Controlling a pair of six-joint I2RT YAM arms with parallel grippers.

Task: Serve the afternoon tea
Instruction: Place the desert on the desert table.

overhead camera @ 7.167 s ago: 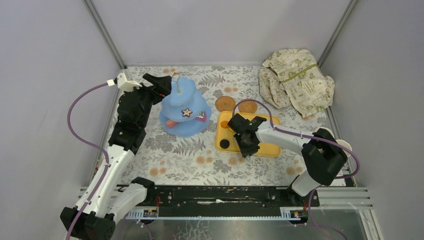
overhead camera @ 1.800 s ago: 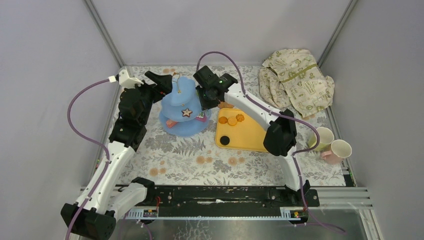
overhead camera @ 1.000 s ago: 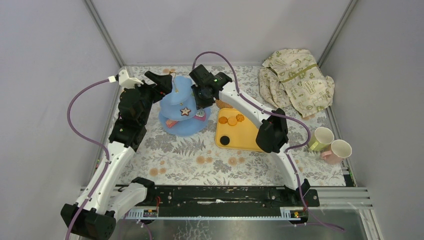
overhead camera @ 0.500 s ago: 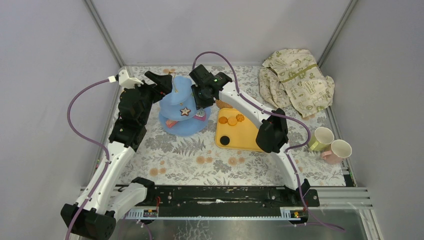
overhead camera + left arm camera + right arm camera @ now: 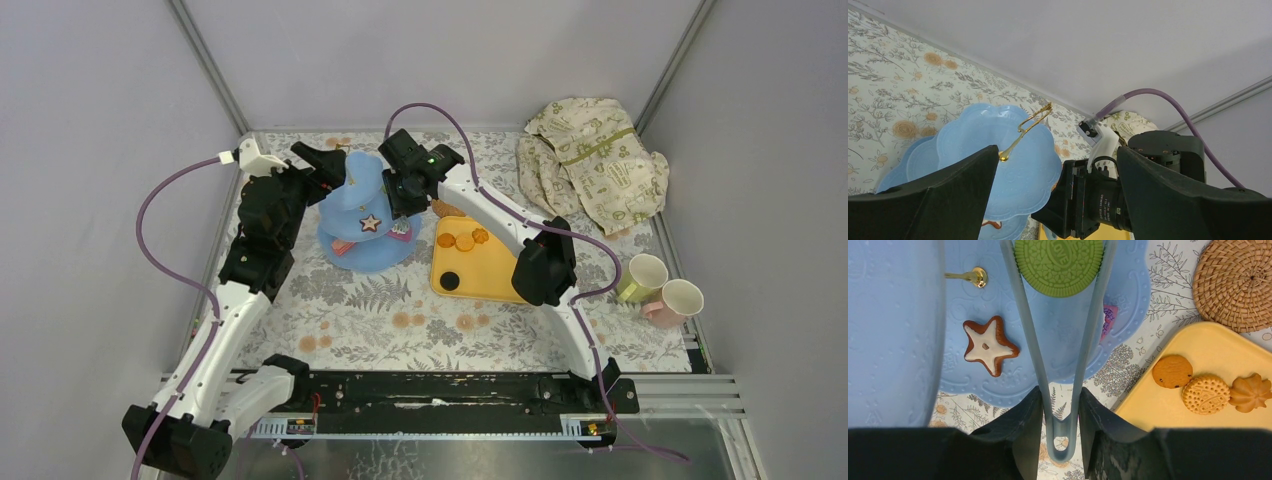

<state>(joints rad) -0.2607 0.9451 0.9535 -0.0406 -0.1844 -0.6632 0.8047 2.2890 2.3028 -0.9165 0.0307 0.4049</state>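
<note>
The light-blue three-tier stand [image 5: 365, 225] stands at the back left of the table, with a gold handle [image 5: 1030, 125] on top. My right gripper [image 5: 1060, 395] is shut on pale-blue tongs [image 5: 1023, 330]. The tong tips hold a green round biscuit [image 5: 1058, 260] over a tier of the stand. A star biscuit [image 5: 986, 345] and a pink pastry [image 5: 1109, 317] lie on the tiers. My left gripper [image 5: 1057, 152] is open beside the stand's top, holding nothing. Two pale cups [image 5: 645, 275] [image 5: 680, 300] stand at the right edge. A woven coaster [image 5: 1235, 285] lies beyond the tray.
The yellow tray [image 5: 500, 265] right of the stand carries three brown biscuits [image 5: 1205, 394] and a black one [image 5: 449, 282]. A crumpled cream cloth [image 5: 592, 160] lies in the back right corner. Grey walls close the table at the back and on both sides.
My right gripper with the tongs and green biscuit has shifted left over the stand and now holds almost still. The left arm has not moved.
</note>
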